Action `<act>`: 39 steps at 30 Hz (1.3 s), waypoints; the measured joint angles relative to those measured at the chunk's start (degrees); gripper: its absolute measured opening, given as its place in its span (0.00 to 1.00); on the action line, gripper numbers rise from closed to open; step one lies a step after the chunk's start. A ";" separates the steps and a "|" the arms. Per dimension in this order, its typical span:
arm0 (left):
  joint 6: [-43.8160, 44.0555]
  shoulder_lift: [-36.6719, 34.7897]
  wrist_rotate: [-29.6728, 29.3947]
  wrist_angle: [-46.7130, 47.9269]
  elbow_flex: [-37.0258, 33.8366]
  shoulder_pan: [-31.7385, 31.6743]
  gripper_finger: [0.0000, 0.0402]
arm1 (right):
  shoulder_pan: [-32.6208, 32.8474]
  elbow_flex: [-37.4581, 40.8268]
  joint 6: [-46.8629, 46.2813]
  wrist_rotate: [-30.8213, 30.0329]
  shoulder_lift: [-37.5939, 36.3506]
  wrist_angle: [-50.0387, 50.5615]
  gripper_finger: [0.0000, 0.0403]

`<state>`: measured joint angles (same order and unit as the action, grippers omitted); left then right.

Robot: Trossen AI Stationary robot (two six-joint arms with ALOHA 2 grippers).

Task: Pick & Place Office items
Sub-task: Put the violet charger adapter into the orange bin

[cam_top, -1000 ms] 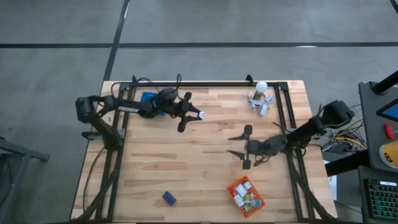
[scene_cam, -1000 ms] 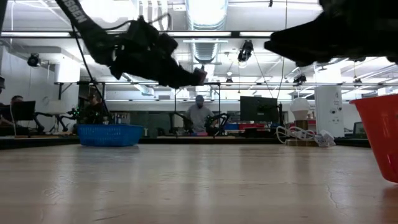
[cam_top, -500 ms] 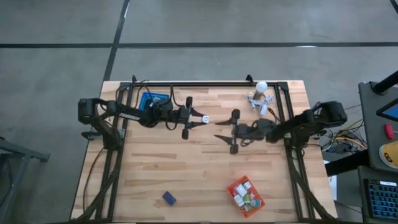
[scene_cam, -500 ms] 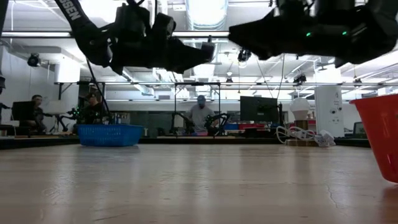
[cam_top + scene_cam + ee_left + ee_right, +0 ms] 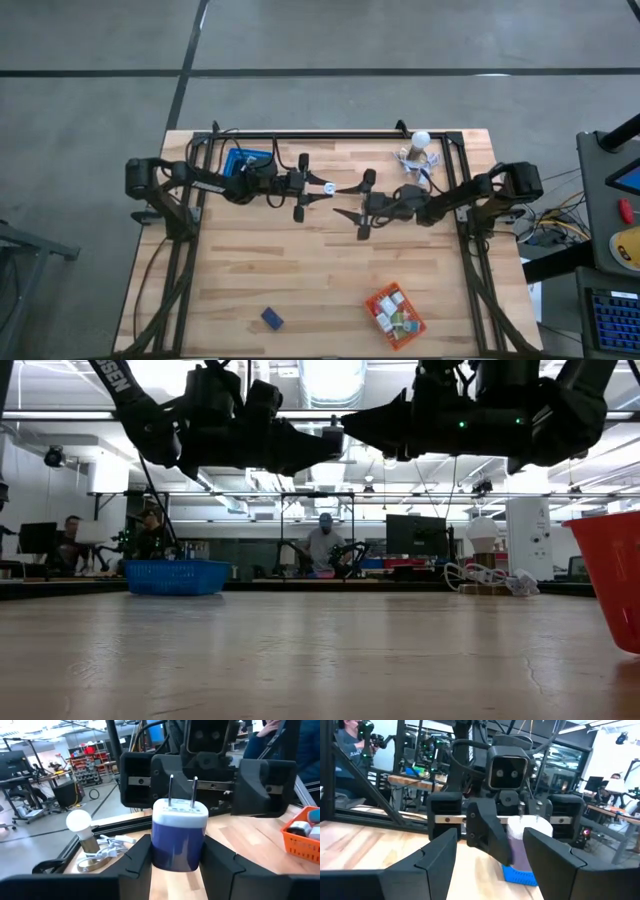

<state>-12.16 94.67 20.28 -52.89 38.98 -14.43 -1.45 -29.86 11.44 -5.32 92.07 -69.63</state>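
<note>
My left gripper hovers above the table's far middle, shut on a small charger plug with a blue body, a white cap and two metal prongs. It also shows in the high view. My right gripper is open and faces my left gripper from the table's right, its fingertips just short of the plug. In the right wrist view its fingers frame my left gripper and the plug. Both grippers hang high in the low view. My left gripper pinches the plug's blue body between its two fingers, one on each side. The fingers lie level and point toward the table's right. The plug is lifted clear of the table, its prongs pointing up.
A blue mesh basket stands at the far left. An orange basket with several items stands near the front right. A blue block lies near the front edge. A ball-topped cluster sits at the far right.
My right gripper has gone toward the table's left and far edge, up to my left gripper, and stays open. My left gripper has gone slightly toward the table's right with the plug, which stays clear of the table.
</note>
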 joint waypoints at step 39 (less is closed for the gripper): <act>-0.70 0.04 0.11 -0.06 -0.44 0.34 0.31 | -1.98 -6.34 0.13 0.31 -1.22 12.77 0.68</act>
<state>-12.86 94.72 20.40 -52.95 38.54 -14.09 -3.43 -36.21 11.57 -5.01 90.85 -56.85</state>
